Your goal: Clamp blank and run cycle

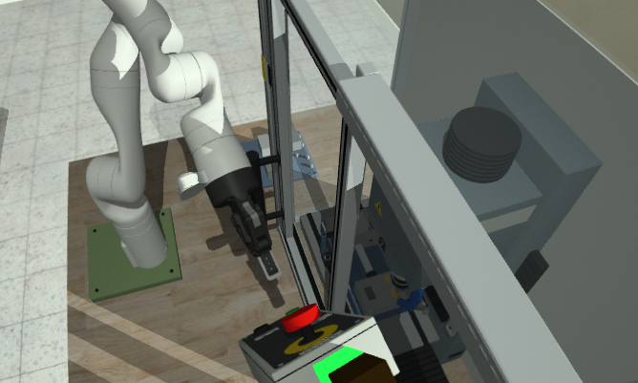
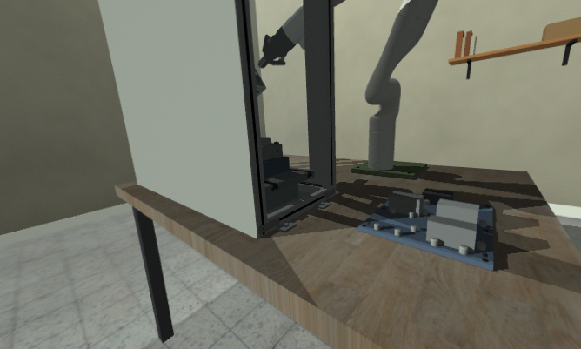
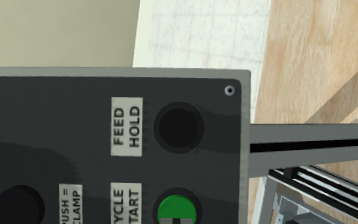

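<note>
My gripper (image 1: 271,270) (image 2: 262,64) (image 3: 177,221) is shut and empty. It points at the control column, off its face; in the wrist view the fingertips overlap the green CYCLE START button (image 3: 176,207). The black VISE AIR knob (image 3: 20,207) (image 1: 263,329) is beside it; its depth is hard to tell. The column's green lamp (image 1: 331,362) is lit, the brown lamp (image 1: 368,372) dark. On the blue plate (image 2: 410,241) stand light grey blocks (image 2: 457,211) (image 2: 450,234), a darker grey block (image 2: 404,203) and a black block (image 2: 437,195). The vise between the guard posts is dim; its contents cannot be told.
A red mushroom button (image 1: 301,319) stands up from the column. FEED HOLD (image 3: 178,127) is the black button beside CYCLE START. The guard's grey posts and top rail (image 1: 430,175) stand beside the arm. The door's black handle mounts (image 1: 274,215) jut out near the gripper.
</note>
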